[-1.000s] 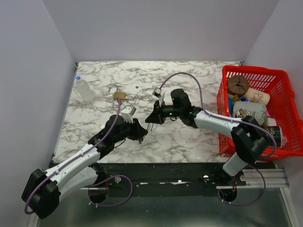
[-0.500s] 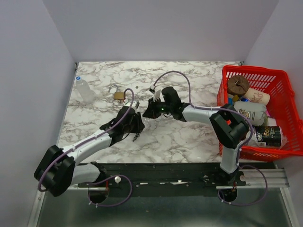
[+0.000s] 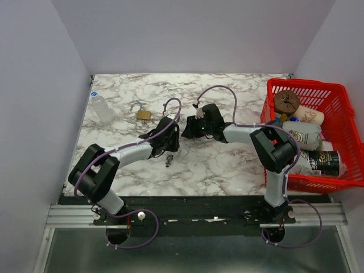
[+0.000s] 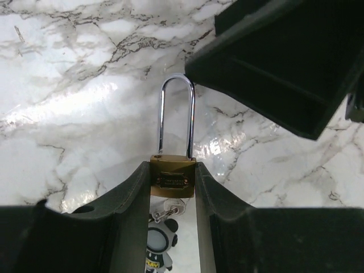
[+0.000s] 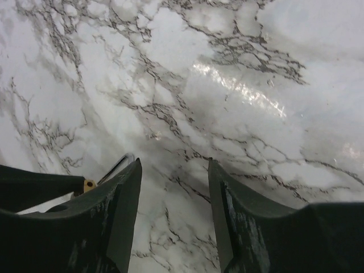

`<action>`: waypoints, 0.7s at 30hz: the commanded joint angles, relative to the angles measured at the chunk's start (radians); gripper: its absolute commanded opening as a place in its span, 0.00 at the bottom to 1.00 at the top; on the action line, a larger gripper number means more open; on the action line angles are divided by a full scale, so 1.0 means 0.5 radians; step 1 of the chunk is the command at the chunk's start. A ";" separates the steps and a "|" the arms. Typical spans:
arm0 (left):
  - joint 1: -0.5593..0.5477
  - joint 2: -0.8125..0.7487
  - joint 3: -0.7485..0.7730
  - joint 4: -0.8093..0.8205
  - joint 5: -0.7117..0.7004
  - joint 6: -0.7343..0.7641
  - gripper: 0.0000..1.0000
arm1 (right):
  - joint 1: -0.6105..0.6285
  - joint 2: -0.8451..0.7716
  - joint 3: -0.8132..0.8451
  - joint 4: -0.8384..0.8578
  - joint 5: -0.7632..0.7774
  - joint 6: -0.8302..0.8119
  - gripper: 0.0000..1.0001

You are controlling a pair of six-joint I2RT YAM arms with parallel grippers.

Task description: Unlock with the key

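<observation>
Brass padlock [image 4: 173, 178], its long silver shackle [image 4: 162, 119] seated at both legs, sits clamped between the left gripper's [image 4: 172, 168] fingers; a small silver key [image 4: 164, 211] shows just beneath its base.

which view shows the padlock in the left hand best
Left wrist: the left hand grips the brass padlock in plain view, shackle up. Top view hides it under that hand; right wrist shows only a brass sliver and part of the shackle.

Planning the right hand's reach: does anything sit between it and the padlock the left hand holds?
Nothing visible does. The open right hand is close beside the padlock, gripped by its brass body in the left hand.
</observation>
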 commanded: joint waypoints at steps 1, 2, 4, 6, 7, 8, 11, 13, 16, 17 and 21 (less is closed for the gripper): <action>0.004 0.099 0.115 -0.013 -0.107 0.104 0.00 | -0.032 -0.139 -0.140 0.014 0.103 0.042 0.59; 0.020 0.109 0.119 -0.004 -0.040 0.098 0.00 | -0.033 -0.185 -0.165 0.020 0.103 0.048 0.60; 0.026 0.130 0.116 0.039 0.040 0.092 0.00 | -0.039 -0.231 -0.244 0.045 0.094 0.055 0.60; 0.023 0.136 0.106 0.066 0.163 0.083 0.00 | -0.039 -0.304 -0.290 0.066 0.124 0.049 0.61; 0.023 0.136 0.097 0.085 0.181 0.074 0.00 | -0.039 -0.329 -0.324 0.076 0.139 0.030 0.64; 0.026 0.133 0.091 0.091 0.197 0.065 0.00 | -0.039 -0.347 -0.334 0.079 0.161 0.018 0.65; 0.038 0.127 0.079 0.097 0.212 0.052 0.00 | -0.042 -0.421 -0.367 0.076 0.179 -0.010 0.68; 0.072 0.124 0.070 0.094 0.212 0.043 0.00 | -0.042 -0.482 -0.383 0.076 0.176 -0.007 0.69; 0.142 0.155 0.066 0.097 0.249 0.028 0.00 | -0.042 -0.556 -0.419 0.076 0.164 -0.001 0.70; 0.158 0.170 0.070 0.097 0.261 0.028 0.00 | -0.039 -0.571 -0.429 0.076 0.167 -0.004 0.70; 0.210 0.268 0.088 0.085 0.320 0.034 0.00 | -0.042 -0.648 -0.478 0.070 0.186 -0.004 0.70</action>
